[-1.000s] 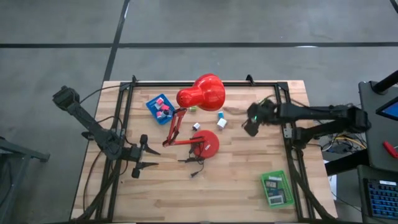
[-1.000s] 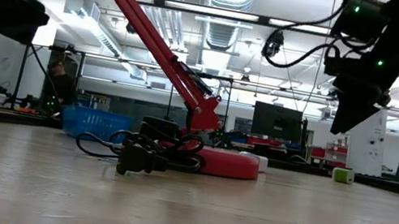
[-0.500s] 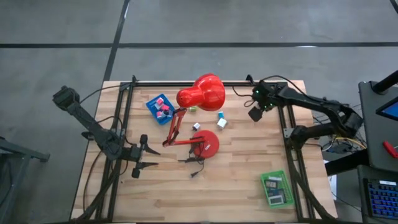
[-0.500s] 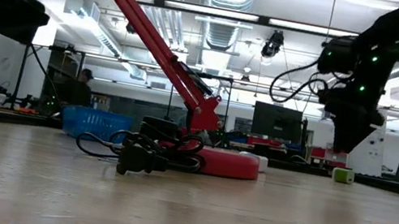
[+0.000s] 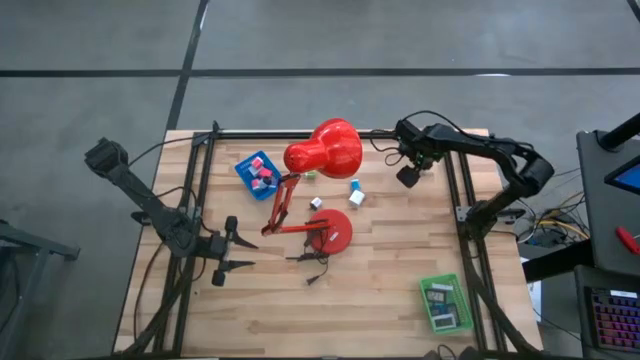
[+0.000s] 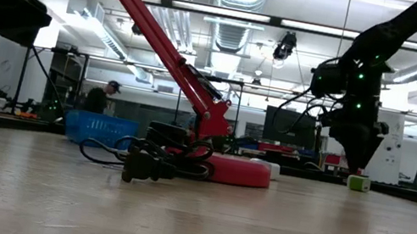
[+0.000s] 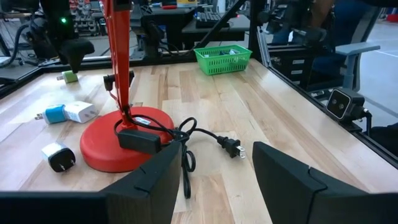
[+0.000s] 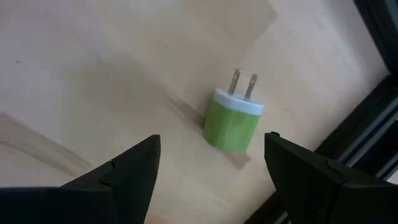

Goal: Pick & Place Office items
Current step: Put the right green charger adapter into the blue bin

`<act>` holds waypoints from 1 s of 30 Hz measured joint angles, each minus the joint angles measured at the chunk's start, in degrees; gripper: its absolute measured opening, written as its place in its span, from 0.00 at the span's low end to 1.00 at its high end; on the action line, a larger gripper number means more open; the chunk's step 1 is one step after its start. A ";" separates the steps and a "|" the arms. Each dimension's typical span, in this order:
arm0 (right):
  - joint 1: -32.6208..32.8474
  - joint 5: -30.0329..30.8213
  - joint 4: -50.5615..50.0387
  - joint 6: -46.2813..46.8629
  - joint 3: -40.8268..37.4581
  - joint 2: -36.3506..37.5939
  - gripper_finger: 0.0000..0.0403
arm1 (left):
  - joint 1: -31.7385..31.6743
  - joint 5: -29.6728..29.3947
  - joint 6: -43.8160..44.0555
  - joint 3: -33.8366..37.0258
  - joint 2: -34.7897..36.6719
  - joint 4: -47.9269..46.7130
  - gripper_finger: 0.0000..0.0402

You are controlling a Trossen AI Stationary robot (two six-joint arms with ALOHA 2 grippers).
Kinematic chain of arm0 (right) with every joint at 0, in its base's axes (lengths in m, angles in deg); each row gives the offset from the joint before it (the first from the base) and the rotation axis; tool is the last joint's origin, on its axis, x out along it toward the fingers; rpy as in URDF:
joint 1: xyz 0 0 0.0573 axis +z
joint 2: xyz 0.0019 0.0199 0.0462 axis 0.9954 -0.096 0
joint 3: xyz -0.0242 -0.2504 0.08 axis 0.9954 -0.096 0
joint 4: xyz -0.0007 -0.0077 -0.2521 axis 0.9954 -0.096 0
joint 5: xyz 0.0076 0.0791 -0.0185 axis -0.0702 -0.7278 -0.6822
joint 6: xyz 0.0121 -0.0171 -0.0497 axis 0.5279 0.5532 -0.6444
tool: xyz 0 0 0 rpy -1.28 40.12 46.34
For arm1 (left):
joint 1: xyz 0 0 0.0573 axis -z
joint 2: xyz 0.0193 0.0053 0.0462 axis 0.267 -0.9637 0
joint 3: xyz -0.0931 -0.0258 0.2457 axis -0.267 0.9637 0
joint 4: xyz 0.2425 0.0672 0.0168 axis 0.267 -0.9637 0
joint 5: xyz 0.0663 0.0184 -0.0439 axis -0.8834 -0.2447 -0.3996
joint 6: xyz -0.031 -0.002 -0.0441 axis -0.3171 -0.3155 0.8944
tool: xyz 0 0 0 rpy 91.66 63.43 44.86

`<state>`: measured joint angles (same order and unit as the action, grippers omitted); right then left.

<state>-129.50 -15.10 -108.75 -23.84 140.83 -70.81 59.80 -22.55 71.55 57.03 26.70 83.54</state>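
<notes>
My right gripper (image 5: 407, 178) hangs open near the table's far right corner, pointing steeply down. Below it a green plug-in charger (image 8: 233, 121) with a white face and two prongs lies on its side on the wood, between the lines of my fingers and apart from them. In the low view the charger (image 6: 358, 184) sits just under the gripper (image 6: 353, 160). A teal and a white block (image 5: 355, 191) and a small white charger (image 5: 315, 203) lie by the red lamp. My left gripper (image 5: 236, 252) waits open near the table's left side, level, holding nothing.
The red desk lamp stands mid-table, with its head (image 5: 325, 148), base (image 5: 332, 231) and black cord with plug (image 7: 229, 147). A blue tray (image 5: 257, 171) with pink pieces is at the far left, a green tray (image 5: 445, 305) at the near right. A black frame rail (image 5: 450, 175) runs beside my right gripper.
My right arm has swung toward the table's far edge. Its gripper has tipped to point more steeply down and has sunk over the green charger. Its fingers have stayed open. The left arm has kept still.
</notes>
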 joint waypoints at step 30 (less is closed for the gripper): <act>-9.17 -8.70 5.13 -2.96 -4.06 1.35 0.69 | 0.00 0.00 -0.22 0.00 0.00 -0.02 0.50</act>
<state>-138.66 -23.80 -103.63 -26.80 136.77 -69.46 59.80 -22.55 71.34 57.03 26.70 83.52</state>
